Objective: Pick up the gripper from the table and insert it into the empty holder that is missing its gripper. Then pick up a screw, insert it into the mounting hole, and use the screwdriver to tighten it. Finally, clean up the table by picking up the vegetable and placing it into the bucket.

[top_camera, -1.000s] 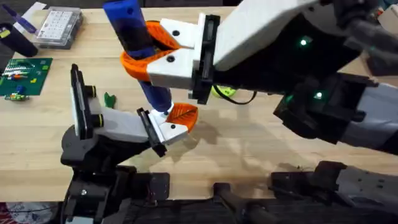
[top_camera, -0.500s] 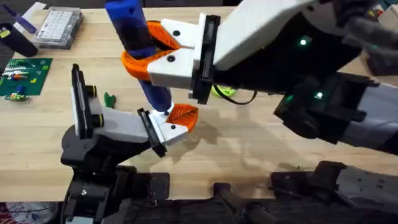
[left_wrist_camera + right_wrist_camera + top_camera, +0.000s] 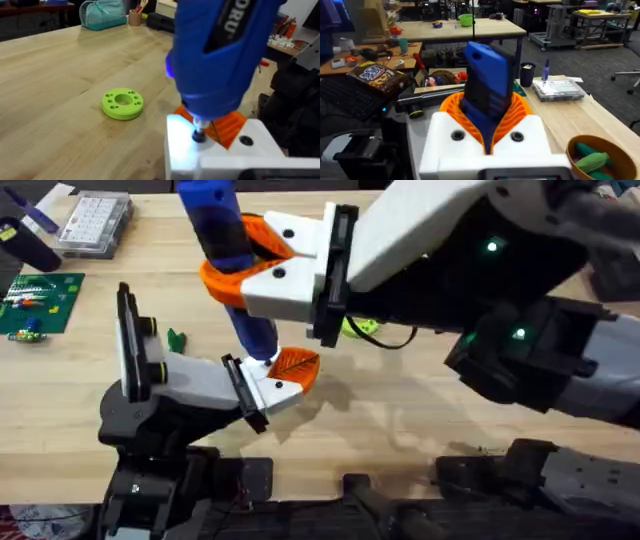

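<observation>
Above the table's near centre, your right gripper (image 3: 240, 260) clamps its orange pads (image 3: 222, 283) around the blue screwdriver (image 3: 228, 265), which stands nearly upright, leaning slightly, bit end down. In the right wrist view the screwdriver (image 3: 487, 95) sits squarely between the two ribbed pads (image 3: 522, 112), its blunt upper end rising clear of them.

Below it, your left gripper (image 3: 283, 377) lies low over the wood, one orange pad (image 3: 294, 362) showing just beside the tool's lower end; you cannot tell from these views whether its fingers are apart or together. In the left wrist view the bit (image 3: 199, 134) meets a white part (image 3: 220, 155) backed by an orange ribbed piece (image 3: 231, 126), with a bright glow on the white surface at the tip.

Close beside the left gripper, the vegetable (image 3: 176, 338) lies on the table (image 3: 400, 415). A lime-green ring (image 3: 122, 103) lies flat on the wood beyond the screwdriver; overhead, part of it (image 3: 360, 327) shows under the right arm. The bucket (image 3: 597, 157) appears at the right wrist view's corner, with green pieces inside it.

At the far left of the table lie a clear parts box (image 3: 93, 222) and a green circuit board (image 3: 38, 302).
</observation>
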`<action>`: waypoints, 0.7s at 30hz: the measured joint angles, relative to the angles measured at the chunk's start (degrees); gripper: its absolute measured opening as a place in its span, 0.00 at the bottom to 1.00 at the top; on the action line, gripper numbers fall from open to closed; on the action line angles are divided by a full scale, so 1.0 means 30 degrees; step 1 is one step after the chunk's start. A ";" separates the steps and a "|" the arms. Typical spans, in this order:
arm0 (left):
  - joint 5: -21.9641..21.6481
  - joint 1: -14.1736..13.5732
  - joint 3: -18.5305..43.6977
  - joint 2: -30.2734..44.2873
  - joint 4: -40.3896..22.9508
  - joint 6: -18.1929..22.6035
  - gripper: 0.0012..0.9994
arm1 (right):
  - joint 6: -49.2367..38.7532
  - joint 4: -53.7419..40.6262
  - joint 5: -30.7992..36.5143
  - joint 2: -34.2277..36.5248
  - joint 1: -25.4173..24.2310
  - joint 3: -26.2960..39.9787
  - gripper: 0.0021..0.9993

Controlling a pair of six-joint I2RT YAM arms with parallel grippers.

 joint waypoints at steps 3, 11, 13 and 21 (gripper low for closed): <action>0.0032 0.0000 0.0000 0.0047 -0.0007 -0.0007 0.00 | 0.0000 -0.0127 0.0027 -0.0014 0.0000 0.0000 0.03; 0.0219 0.0000 0.0000 0.0057 -0.0043 -0.0066 0.00 | 0.0000 -0.0467 0.0112 -0.0159 -0.0022 0.0000 0.03; 0.0251 0.0000 0.0000 0.0053 -0.0050 -0.0076 0.00 | 0.0000 -0.0559 0.0158 -0.0156 -0.0022 0.0000 0.03; 0.0350 -0.0015 0.0000 0.0056 -0.0061 -0.0106 0.00 | 0.0187 -0.0582 0.0202 -0.0079 -0.0036 0.0000 0.03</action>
